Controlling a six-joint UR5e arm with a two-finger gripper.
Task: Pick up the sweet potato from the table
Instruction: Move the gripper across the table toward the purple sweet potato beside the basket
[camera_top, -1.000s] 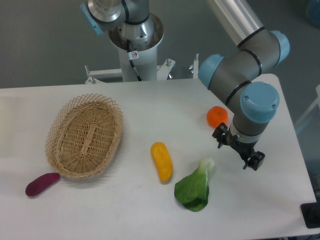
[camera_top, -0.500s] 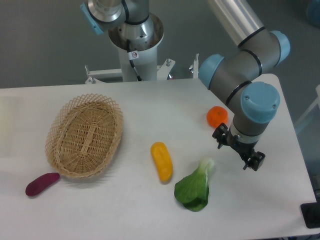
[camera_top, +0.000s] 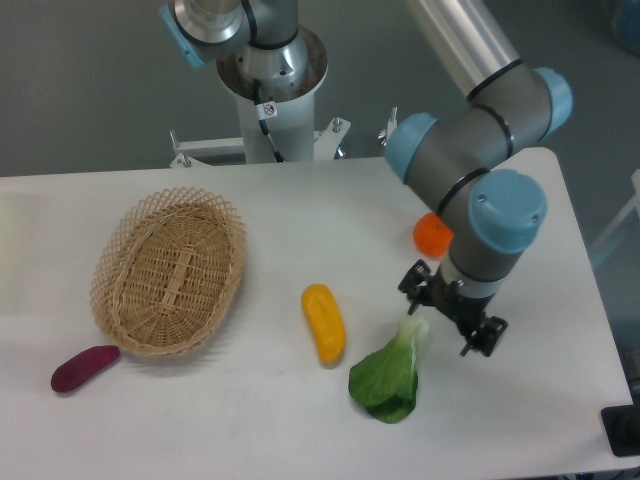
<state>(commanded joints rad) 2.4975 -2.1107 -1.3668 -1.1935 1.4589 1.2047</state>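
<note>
I have just begun moving: my gripper (camera_top: 452, 317), which sat still to the right of the greens (camera_top: 390, 372) a moment ago, has swung left and now hangs just beside the pale stalk end of them. My fingers stand spread with nothing between them. The sweet potato (camera_top: 84, 367) lies untouched on the table (camera_top: 300, 200), just off the basket's (camera_top: 170, 270) lower-left rim, well apart from me, with the yellow vegetable (camera_top: 323, 322) lying between the basket and the greens. The orange (camera_top: 433, 233) is half hidden behind my wrist. I judge this the opening of the reach; the whole crossing past the basket remains.
</note>
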